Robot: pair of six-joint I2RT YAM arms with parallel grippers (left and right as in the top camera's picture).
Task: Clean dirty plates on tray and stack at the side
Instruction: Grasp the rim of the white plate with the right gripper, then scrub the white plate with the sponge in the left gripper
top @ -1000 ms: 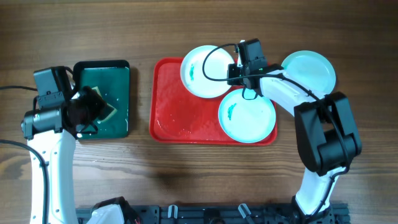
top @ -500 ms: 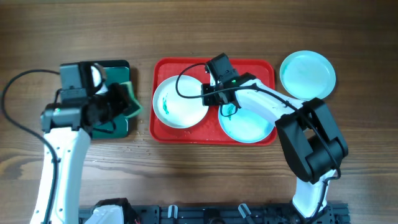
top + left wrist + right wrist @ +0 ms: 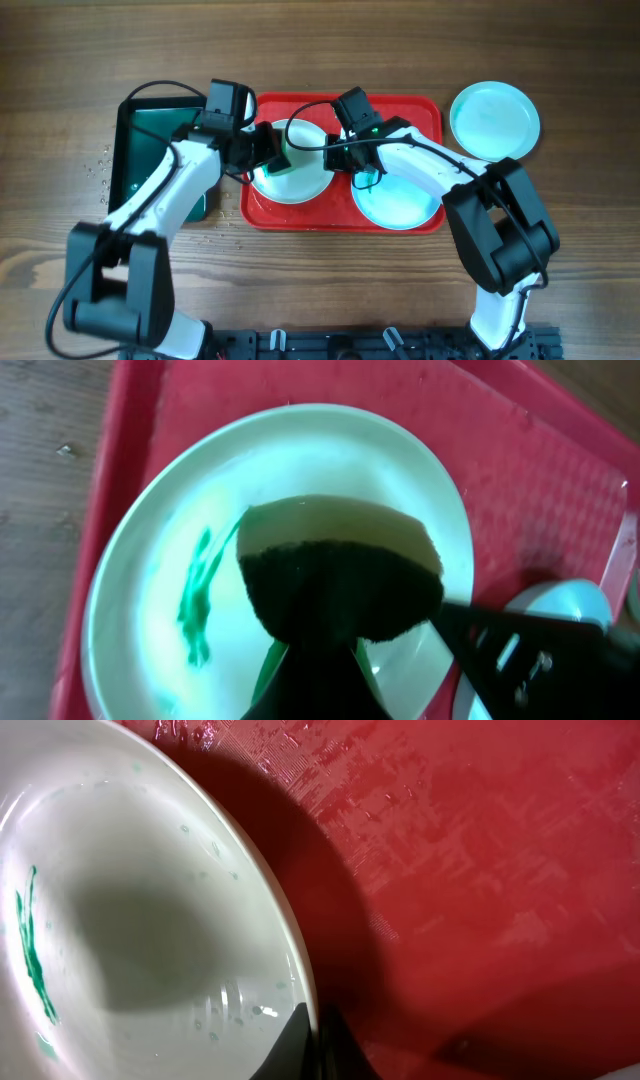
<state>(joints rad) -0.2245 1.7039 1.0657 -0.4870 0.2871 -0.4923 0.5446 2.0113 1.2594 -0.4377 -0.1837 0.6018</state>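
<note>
The white plate [image 3: 300,180] lies on the left part of the red tray [image 3: 400,105] and bears a teal smear [image 3: 195,600]. My right gripper [image 3: 335,160] is shut on the white plate's right rim [image 3: 300,990]. My left gripper [image 3: 272,160] is shut on a sponge [image 3: 340,575], yellow with a dark scrub face, held over the white plate [image 3: 180,540]. A pale aqua plate [image 3: 400,195] with a teal smear lies on the tray's right part. Another pale aqua plate [image 3: 495,120] lies on the table to the right of the tray.
A dark green tray [image 3: 150,130] with a black rim lies left of the red tray, partly under my left arm. Water drops dot the wooden table [image 3: 100,165] beside it. The red tray's surface [image 3: 480,850] is wet.
My left gripper has moved right with the sponge, from the green tray to over the white plate. Earlier, my right gripper drew the white plate from the tray's top edge down to its left part.
</note>
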